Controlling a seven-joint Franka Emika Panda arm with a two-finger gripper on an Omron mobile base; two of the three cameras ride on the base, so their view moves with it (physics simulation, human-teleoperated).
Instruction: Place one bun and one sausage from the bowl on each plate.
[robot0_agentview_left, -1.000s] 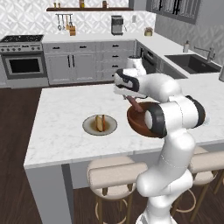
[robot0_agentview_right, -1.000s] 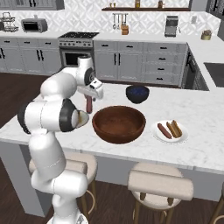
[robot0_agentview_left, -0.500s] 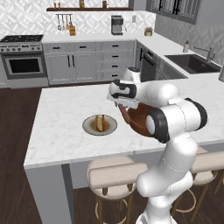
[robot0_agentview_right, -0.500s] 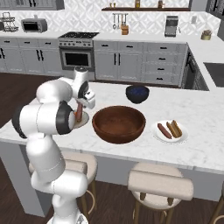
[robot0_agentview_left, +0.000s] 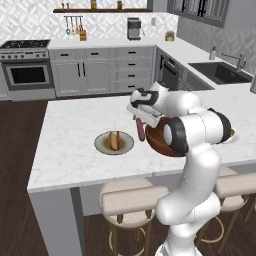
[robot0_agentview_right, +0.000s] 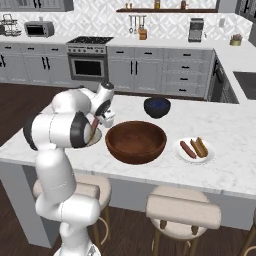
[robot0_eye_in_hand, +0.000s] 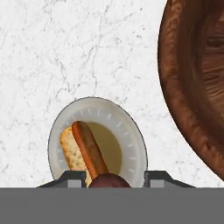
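1. Fingers (robot0_eye_in_hand: 157, 176) closed on a sausage (robot0_agentview_left: 140, 129) hanging upright from the gripper (robot0_agentview_left: 140, 121).
2. Hovering beside grey-rimmed plate (robot0_eye_in_hand: 131, 144), bun (robot0_eye_in_hand: 72, 153) resting there.
3. Wooden bowl (robot0_eye_in_hand: 183, 87) at 2 o'clock in hand view.
4. White plate (robot0_agentview_right: 210, 152) at bowl's 3 o'clock in right base view, with its own bun and sausage.

Arm (robot0_agentview_left: 192, 135): glossy white rounded shell segments, bulbous at the joints, tapering between them. Joint faces are dark charcoal discs, one large disc on the elbow housing in both base views. Thin dark seams ring the links where the segments meet. Lower column is white, swelling into a rounded pedestal near the floor. Wrist section white with a black band and a dark flange. Claw (robot0_agentview_left: 140, 126): small white body, dark finger tips (robot0_eye_in_hand: 74, 177), seen grey-black and blocky in the hand view. No cables, screws or markings legible.
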